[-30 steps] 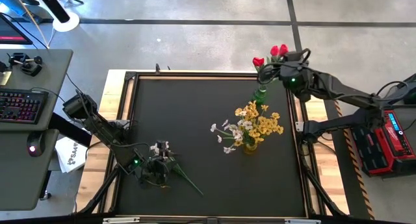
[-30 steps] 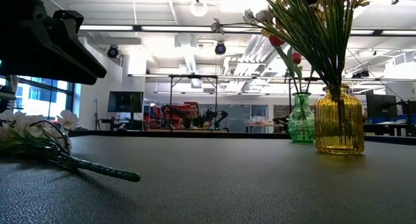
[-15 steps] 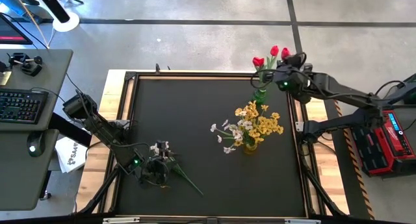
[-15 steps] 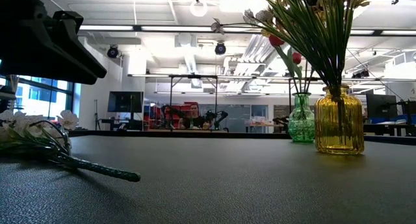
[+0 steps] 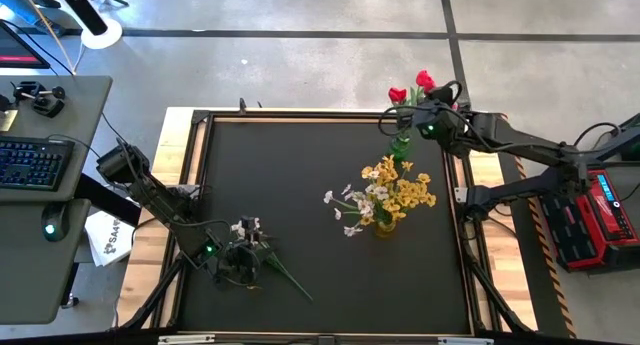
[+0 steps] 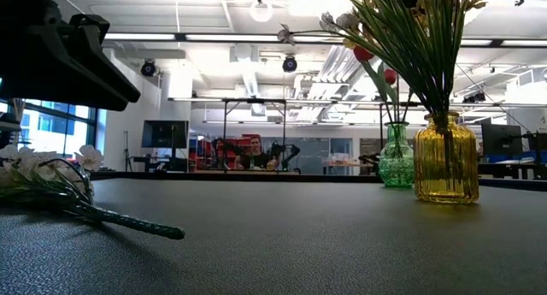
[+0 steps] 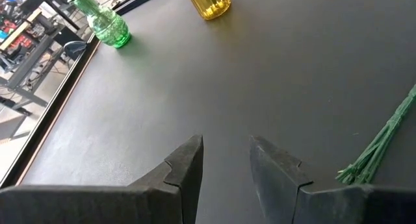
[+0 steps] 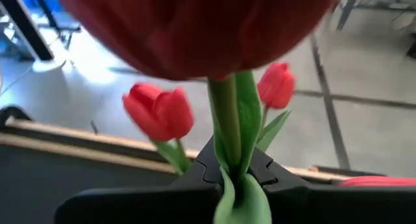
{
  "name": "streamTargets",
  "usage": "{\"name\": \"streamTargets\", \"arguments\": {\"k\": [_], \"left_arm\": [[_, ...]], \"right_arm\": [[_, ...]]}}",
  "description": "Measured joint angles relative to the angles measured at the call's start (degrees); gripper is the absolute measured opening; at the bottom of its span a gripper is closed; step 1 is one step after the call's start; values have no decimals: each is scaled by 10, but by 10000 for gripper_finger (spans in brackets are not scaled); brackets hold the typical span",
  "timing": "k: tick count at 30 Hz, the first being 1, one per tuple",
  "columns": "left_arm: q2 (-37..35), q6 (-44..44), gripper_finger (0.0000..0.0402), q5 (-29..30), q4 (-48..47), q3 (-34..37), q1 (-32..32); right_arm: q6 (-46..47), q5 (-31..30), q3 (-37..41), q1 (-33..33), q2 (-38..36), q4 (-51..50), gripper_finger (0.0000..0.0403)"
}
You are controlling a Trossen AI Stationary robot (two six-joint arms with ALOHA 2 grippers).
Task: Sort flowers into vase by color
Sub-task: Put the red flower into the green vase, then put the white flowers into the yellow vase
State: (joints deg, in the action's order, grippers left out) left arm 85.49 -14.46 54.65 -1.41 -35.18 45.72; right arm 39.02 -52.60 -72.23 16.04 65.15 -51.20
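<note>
My right gripper (image 5: 428, 125) is shut on a red tulip (image 8: 195, 29) above the green vase (image 5: 400, 145) at the table's far right. Two other red tulips (image 8: 159, 110) stand in that vase. The yellow vase (image 5: 385, 225) holds yellow blossoms (image 5: 405, 193) and white sprays (image 5: 350, 205). One white spray (image 5: 250, 230) lies flat on the table near the left front, its stem (image 7: 380, 143) beside my left gripper (image 7: 226, 165). The left gripper is open and low over the mat, touching nothing. My right gripper pinches the red tulip's green stem (image 8: 229, 152) a short way below the bud, between its two fingers. The fingers lie across the stem. The bud stands upright above the fingers. The stem's lower end is hidden behind the gripper.
The green vase (image 6: 396, 156) and yellow vase (image 6: 444, 158) stand close together on the table's right half. A black frame (image 5: 200, 125) edges the dark mat. A desk with a keyboard (image 5: 30, 160) is off the table's left. Bare mat (image 5: 290, 175) lies between the vases and the left arm.
My right gripper has carried its red tulip a short way toward the table's left, closer to the two tulips in the green vase. It has stayed shut on the stem.
</note>
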Motion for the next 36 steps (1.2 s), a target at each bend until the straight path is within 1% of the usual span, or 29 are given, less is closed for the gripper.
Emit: {"name": "streamTargets", "arguments": {"k": [3, 9, 11, 14, 21, 24, 26, 30, 33, 36], "left_arm": [[0, 0, 115, 0, 1, 0, 0], [0, -4, 115, 0, 0, 0, 0], [0, -5, 115, 0, 0, 0, 0], [0, -5, 115, 0, 0, 0, 0], [0, -15, 115, 0, -3, 0, 0], [0, -15, 115, 0, -3, 0, 0], [0, -15, 115, 0, -3, 0, 0], [0, -15, 115, 0, -3, 0, 0], [0, -15, 115, 0, -2, 0, -1], [0, -15, 115, 0, -1, 0, -5]], "right_arm": [[-2, 32, 0, 12, 14, -1, 0], [3, 36, 0, 21, 49, -1, 2], [0, 36, 0, 21, 54, 0, 14], [0, 50, 0, 21, 54, 0, 54], [-18, 85, 0, 21, 30, 0, 180], [-16, 98, 0, 21, 16, 0, 218], [-15, 107, 0, 21, 3, 0, 235], [-26, 112, 0, 3, -19, 1, 244], [-37, 111, 0, -27, -34, 12, 239], [-44, 96, 0, -62, -43, 16, 229]]}}
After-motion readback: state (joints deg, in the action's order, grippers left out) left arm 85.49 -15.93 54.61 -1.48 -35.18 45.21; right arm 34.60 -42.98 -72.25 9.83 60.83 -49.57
